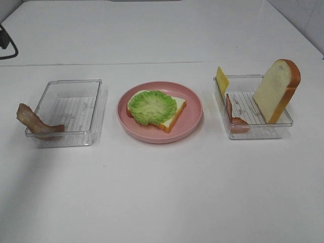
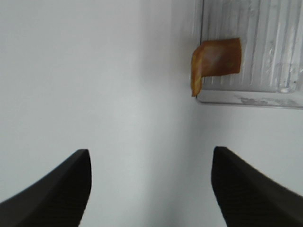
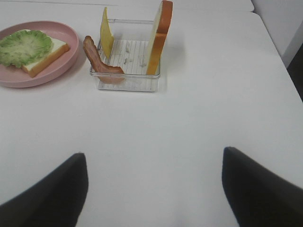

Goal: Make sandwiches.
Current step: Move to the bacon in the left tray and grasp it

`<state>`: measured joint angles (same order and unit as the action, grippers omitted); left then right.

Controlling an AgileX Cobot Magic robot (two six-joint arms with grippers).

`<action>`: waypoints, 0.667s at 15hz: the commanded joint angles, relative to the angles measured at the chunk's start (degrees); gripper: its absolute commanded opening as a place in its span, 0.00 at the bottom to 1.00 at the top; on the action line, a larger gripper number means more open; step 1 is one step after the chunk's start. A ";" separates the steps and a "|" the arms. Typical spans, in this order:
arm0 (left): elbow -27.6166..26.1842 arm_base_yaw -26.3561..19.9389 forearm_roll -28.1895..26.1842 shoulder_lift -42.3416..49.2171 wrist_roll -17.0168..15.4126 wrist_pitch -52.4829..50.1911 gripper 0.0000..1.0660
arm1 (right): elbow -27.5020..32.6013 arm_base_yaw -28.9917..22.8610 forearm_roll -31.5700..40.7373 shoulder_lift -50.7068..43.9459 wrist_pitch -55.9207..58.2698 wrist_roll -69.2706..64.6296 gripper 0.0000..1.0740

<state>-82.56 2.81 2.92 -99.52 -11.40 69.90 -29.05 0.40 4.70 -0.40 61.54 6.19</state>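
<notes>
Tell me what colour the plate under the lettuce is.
Pink plate, clearest in the exterior high view.

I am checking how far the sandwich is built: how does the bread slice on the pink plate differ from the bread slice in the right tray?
The plate slice lies flat on the pink plate; the tray slice stands on edge, tilted, in the right tray. The plate slice carries a green lettuce leaf; the tray slice is bare. Both are white with orange-brown crust.

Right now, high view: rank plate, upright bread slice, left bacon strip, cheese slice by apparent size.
1. plate
2. upright bread slice
3. left bacon strip
4. cheese slice, turned partly edge-on, so its place below the bacon is unsure
</notes>
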 commanded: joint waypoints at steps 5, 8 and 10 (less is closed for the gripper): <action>5.61 -0.34 -6.93 -2.92 0.06 -10.20 0.64 | 0.06 0.23 0.11 -0.52 -0.63 0.34 0.68; 5.61 -0.34 -6.99 -9.05 0.52 -15.81 0.58 | 0.06 0.23 0.11 -0.52 -0.63 0.34 0.68; 5.61 -0.34 -7.56 -10.37 1.03 -18.39 0.53 | 0.06 0.23 0.11 -0.52 -0.63 0.34 0.68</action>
<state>-77.18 2.46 -4.07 -109.78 -10.83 52.43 -29.05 0.40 4.70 -0.40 61.54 6.19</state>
